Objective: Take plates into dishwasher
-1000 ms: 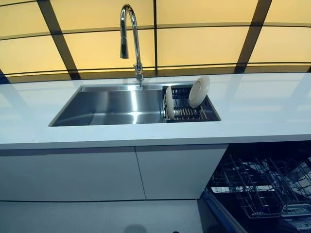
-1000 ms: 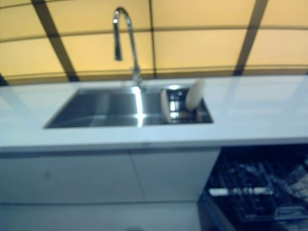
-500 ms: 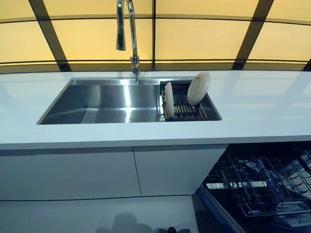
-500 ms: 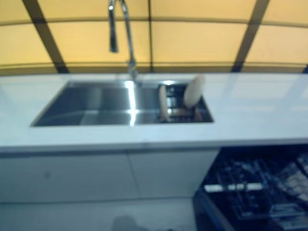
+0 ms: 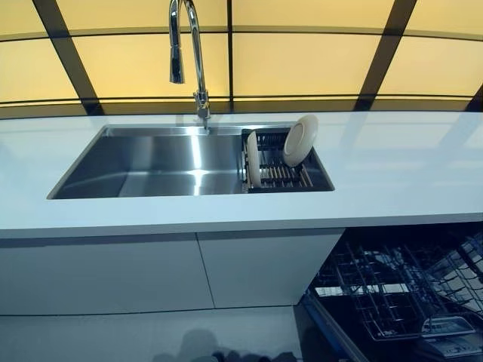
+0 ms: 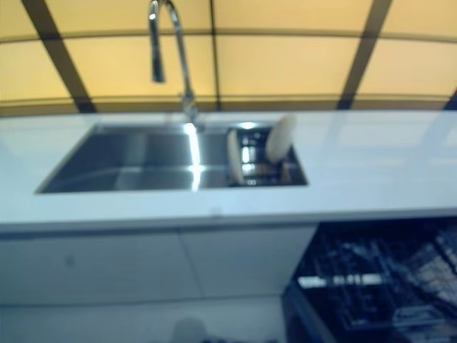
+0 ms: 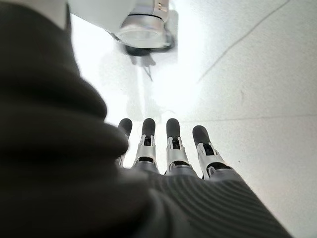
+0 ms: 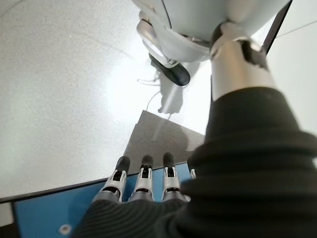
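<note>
Two white plates stand in a dark wire rack at the right end of the steel sink. One plate leans at the rack's back right; the other stands edge-on at its left side. Neither hand shows in the eye views. In its wrist view my left hand hangs with straight fingers over the pale floor, holding nothing. My right hand also hangs with straight, empty fingers, above the floor and a blue panel.
A tall chrome faucet rises behind the sink. The white counter runs left and right of it, with white cabinet doors below. At the lower right the dishwasher stands open, its wire basket pulled out.
The whole picture has shifted as the camera moved; sink and plates now sit a little further left. The plates stay in the rack.
</note>
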Tool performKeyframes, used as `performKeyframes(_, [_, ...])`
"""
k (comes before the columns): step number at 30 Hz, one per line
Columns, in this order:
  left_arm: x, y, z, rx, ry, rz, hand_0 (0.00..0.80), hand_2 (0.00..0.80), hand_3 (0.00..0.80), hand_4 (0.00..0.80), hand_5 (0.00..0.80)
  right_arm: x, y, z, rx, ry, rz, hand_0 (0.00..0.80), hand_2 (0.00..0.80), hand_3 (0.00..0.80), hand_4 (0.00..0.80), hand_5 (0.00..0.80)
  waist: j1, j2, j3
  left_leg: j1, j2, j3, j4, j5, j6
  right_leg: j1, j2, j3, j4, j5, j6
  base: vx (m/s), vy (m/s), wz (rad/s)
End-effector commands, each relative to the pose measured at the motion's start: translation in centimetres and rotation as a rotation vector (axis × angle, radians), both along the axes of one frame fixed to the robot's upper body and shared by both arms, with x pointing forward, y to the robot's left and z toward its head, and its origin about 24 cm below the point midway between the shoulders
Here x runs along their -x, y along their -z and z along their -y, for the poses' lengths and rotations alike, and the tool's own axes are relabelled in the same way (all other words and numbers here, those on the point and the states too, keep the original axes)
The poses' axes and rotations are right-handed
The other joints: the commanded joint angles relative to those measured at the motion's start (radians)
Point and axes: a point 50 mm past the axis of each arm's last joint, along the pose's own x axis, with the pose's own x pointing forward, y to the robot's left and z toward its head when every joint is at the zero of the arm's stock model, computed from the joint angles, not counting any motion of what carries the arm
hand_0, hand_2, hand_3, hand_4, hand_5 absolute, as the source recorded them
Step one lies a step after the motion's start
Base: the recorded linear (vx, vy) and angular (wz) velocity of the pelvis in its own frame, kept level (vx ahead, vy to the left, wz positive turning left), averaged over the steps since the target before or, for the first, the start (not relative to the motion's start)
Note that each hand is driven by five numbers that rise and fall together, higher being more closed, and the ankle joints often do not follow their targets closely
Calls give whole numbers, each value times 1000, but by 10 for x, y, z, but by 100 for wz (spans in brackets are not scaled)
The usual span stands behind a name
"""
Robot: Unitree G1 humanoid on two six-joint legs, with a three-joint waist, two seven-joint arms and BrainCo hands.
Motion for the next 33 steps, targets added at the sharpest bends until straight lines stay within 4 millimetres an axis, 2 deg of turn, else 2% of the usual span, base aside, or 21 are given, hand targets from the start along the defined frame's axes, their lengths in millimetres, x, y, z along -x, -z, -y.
performKeyframes(1, [2, -5, -16, -64, 38, -16, 0, 0, 0, 0, 0, -28, -10, -1, -65, -98, 116, 0, 0, 0, 0, 0, 14, -1, -43, 98, -39, -36, -147, 63, 36, 120, -43, 49, 69, -153, 115, 261, 121, -16])
performKeyframes(4, [-11, -13, -30, -86, 65, 0, 0, 0, 0, 0, 0, -48, -20, -8, -92, -229, 188, 0, 0, 0, 0, 0, 19, -7, -64, 133, -29, -23, -196, 57, 50, 104, -53, 40, 51, -147, 125, 127, 47, -21])
performKeyframes(6, [-15, -16, -34, -94, 74, 9, 0, 0, 0, 0, 0, -55, -25, -12, -113, -288, 208, 0, 0, 0, 0, 0, 20, -10, -72, 128, -28, -18, -207, 60, 54, 90, -51, 43, 42, -143, 126, 33, -6, -10])
performKeyframes(10, [-31, -22, -39, -96, 122, 34, 0, 0, 0, 0, 0, -83, -45, -31, -207, -489, 291, 0, 0, 0, 0, 0, 37, -21, -78, 118, -24, -17, -246, 81, 57, 68, -49, 31, 25, -128, 136, 11, -39, 5])
performKeyframes(11, [-35, -25, -40, -101, 143, 38, 0, 0, 0, 0, 0, -99, -61, -37, -220, -615, 337, 0, 0, 0, 0, 0, 44, -29, -78, 116, -21, -20, -260, 88, 55, 65, -45, 27, 18, -122, 140, 12, -82, 26])
performKeyframes(12, [-35, -25, -41, -99, 146, 35, 0, 0, 0, 0, 0, -103, -67, -39, -232, -664, 355, 0, 0, 0, 0, 0, 45, -31, -77, 115, -19, -21, -265, 92, 53, 65, -44, 25, 15, -119, 142, 11, -107, 27])
performKeyframes(13, [-35, -26, -43, -105, 152, 33, 0, 0, 0, 0, 0, -118, -89, -40, -256, -751, 388, 0, 0, 0, 0, 0, 48, -36, -76, 116, -16, -24, -284, 103, 49, 63, -42, 21, 10, -114, 145, 10, -77, 18])
performKeyframes(15, [-34, -28, -48, -128, 154, 39, 0, 0, 0, 0, 0, -133, -120, -43, -321, -837, 425, 0, 0, 0, 0, 0, 47, -42, -75, 117, -11, -24, -305, 114, 44, 61, -38, 20, 4, -110, 146, 12, -66, 15])
performKeyframes(17, [-33, -31, -56, -147, 152, 42, 0, 0, 0, 0, 0, -144, -162, -51, -508, -891, 458, 0, 0, 0, 0, 0, 41, -50, -76, 115, -9, -22, -311, 118, 41, 55, -35, 21, 7, -110, 146, 23, -46, 13])
performKeyframes(23, [-22, -30, -65, -159, 150, 25, 0, 0, 0, 0, 0, -150, -227, -62, -836, -964, 529, 0, 0, 0, 0, 0, 33, -54, -88, 128, -6, -19, -334, 121, 37, 57, -33, 23, 1, -115, 148, 11, -6, 0])
performKeyframes(29, [-7, -26, -66, -152, 184, -9, 0, 0, 0, 0, 0, -160, -270, -69, -1225, -874, 633, 0, 0, 0, 0, 0, 38, -50, -112, 150, -4, -20, -353, 116, 36, 75, -33, 19, -18, -120, 149, 17, -3, -1])
performKeyframes(33, [-4, -26, -67, -145, 219, -32, 0, 0, 0, 0, 0, -177, -306, -69, -1465, -742, 826, 0, 0, 0, 0, 0, 45, -47, -126, 165, -4, -23, -355, 106, 35, 90, -34, 13, -26, -123, 151, 9, 0, 1])
